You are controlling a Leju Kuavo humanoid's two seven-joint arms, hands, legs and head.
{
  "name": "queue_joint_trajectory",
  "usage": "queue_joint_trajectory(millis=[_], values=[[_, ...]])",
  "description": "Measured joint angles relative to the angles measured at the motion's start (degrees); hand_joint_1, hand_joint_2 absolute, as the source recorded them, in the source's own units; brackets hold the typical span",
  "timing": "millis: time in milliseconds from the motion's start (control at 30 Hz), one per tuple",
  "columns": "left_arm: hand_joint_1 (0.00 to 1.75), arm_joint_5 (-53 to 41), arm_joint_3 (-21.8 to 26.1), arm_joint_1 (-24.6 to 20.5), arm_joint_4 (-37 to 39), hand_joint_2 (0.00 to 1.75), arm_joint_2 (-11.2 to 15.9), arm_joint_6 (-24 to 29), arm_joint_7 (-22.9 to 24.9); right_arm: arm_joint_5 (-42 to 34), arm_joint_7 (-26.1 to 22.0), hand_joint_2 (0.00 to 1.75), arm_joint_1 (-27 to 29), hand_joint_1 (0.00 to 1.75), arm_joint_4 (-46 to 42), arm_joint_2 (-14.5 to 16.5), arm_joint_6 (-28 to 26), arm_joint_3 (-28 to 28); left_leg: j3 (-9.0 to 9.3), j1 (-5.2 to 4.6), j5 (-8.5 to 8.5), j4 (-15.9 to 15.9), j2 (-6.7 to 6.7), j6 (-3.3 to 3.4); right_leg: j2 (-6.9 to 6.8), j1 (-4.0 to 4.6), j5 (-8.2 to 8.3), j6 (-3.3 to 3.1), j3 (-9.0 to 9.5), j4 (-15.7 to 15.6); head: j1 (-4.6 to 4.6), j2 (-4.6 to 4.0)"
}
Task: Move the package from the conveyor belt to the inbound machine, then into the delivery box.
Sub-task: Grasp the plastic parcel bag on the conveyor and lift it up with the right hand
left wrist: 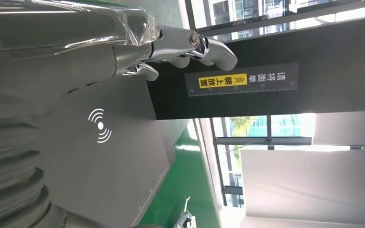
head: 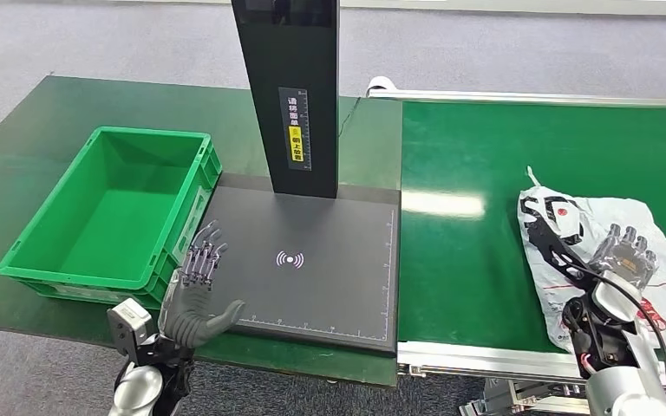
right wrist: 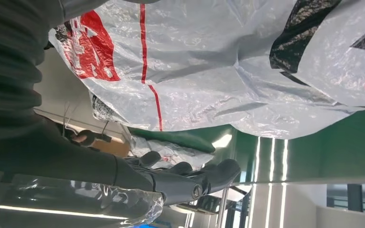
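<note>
Fingers point(head: 629, 245) of our right hand point(head: 626, 260) stand spread and upright over the package point(head: 659, 227), a crinkled white plastic mailer with red and black print lying on the green conveyor belt point(head: 468, 260) at the right of the scene. From the head view we cannot tell whether the fingertips touch the plastic; the right wrist view shows the bag close against the palm side, with the dark fingers point(right wrist: 190, 178) extended beside it rather than wrapped around it, so we judge that nothing is held. Our left hand point(head: 198, 290) is also spread and empty, raised at the near left corner of the inbound machine point(head: 312, 260), the black scan plate with a white wireless symbol and a tall black post at its far edge. The green delivery box point(head: 26, 251) stands just left of that plate, its floor bare. We judge the first step to be in hand: picking the package from the belt. The next move calls for closing the right hand on the loose film, preferably on a bunched fold, as thin plastic is likely to slip or sag. The package must then be carried left across the belt edge and laid flat on the scan plate.
</note>
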Motion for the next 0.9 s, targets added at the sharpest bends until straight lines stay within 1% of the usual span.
queue_joint_trajectory(millis=[67, 133, 267, 400, 567, 600, 633, 700, 733, 767, 900], values=[[0.0, 0.0, 0.3, 0.3, 0.0, 1.75, 0.0, 0.0, 0.0, -0.5, -0.8, 1.75, 0.8, 0.0, -0.1, 0.1, 0.7, -0.1, 0.0, 0.0, 0.0, 0.0, -0.03, 0.0, -0.02, 0.0, 0.0, 0.0, 0.0, 0.0, 0.0, 0.0], [0.0, -0.2, 0.6, 0.7, 0.0, 1.75, 0.0, 0.0, 0.0, -1.3, -1.8, 1.75, 2.9, 0.0, -1.3, 0.3, 2.2, -0.4, -0.01, 0.0, -0.01, 0.0, -0.09, 0.0, -0.05, 0.0, -0.02, 0.01, 0.0, 0.0, -0.01, 0.0], [0.0, -0.5, 1.2, 1.5, -0.1, 1.75, -0.1, 0.1, 0.0, -2.6, -3.5, 1.75, 9.4, 0.0, -6.3, 1.6, 5.2, -1.1, -0.06, 0.01, -0.02, 0.0, -0.12, 0.0, -0.09, 0.01, -0.05, -0.01, -0.01, 0.0, -0.01, 0.0], [0.0, -0.8, 1.6, 1.8, -0.1, 1.75, -0.2, 0.1, 0.3, -3.2, -4.0, 1.75, 14.8, 0.0, -11.1, 3.0, 7.5, -1.2, -0.07, 0.01, -0.02, 0.0, -0.1, 0.0, -0.09, 0.01, -0.06, -0.02, -0.01, 0.0, -0.01, 0.0], [0.0, -1.0, 2.1, 1.9, -0.5, 1.75, -0.5, -0.1, 0.9, -2.7, -3.4, 1.75, 17.7, 0.0, -14.0, 4.3, 9.0, -1.4, 0.01, 0.01, -0.01, 0.0, -0.07, 0.01, -0.08, 0.01, -0.05, -0.02, 0.04, 0.0, 0.0, 0.0], [0.0, -1.0, 2.1, 1.9, -0.7, 1.75, -0.6, -0.1, 1.1, -2.5, -3.3, 1.75, 18.1, 0.09, -14.5, 4.6, 9.3, -1.5, 0.03, 0.01, -0.01, 0.0, -0.07, 0.0, -0.08, 0.01, -0.05, -0.02, 0.06, 0.0, 0.01, 0.0], [0.0, -1.1, 2.1, 2.0, -0.8, 1.75, -0.6, -0.1, 1.2, -2.3, -3.1, 1.75, 18.3, 0.5, -14.9, 4.8, 9.6, -1.5, 0.05, 0.01, -0.01, 0.0, -0.07, 0.0, -0.07, 0.01, -0.05, -0.01, 0.06, 0.0, 0.0, 0.0], [0.0, -1.2, 2.1, 2.0, -1.0, 1.75, -0.8, -0.1, 1.4, -2.2, -3.0, 1.75, 18.6, 1.37, -15.4, 5.3, 10.2, -1.7, 0.06, 0.01, -0.02, 0.0, -0.06, 0.0, -0.07, 0.01, -0.05, -0.01, 0.07, 0.0, 0.0, 0.0], [0.0, -1.2, 2.1, 2.1, -1.1, 1.75, -0.8, -0.1, 1.5, -2.1, -3.0, 1.75, 18.7, 1.71, -15.6, 5.5, 10.5, -1.9, 0.07, 0.01, -0.02, 0.0, -0.04, 0.0, -0.07, 0.01, -0.05, -0.01, 0.07, 0.0, -0.01, 0.0], [0.0, -1.2, 2.1, 2.1, -1.1, 1.75, -0.9, -0.1, 1.5, -2.1, -3.1, 1.75, 18.7, 1.75, -15.7, 5.7, 10.8, -2.0, 0.08, 0.01, -0.02, 0.0, -0.04, 0.0, -0.06, 0.01, -0.05, -0.01, 0.07, 0.0, -0.01, 0.0], [0.0, -1.3, 2.3, 2.1, -1.5, 1.75, -1.0, -0.2, 1.8, -1.8, -3.4, 1.75, 18.7, 1.75, -15.8, 6.3, 11.2, -2.3, 0.07, 0.01, -0.01, 0.0, -0.05, 0.0, -0.07, 0.01, -0.05, -0.01, 0.09, 0.0, 0.0, 0.0]])
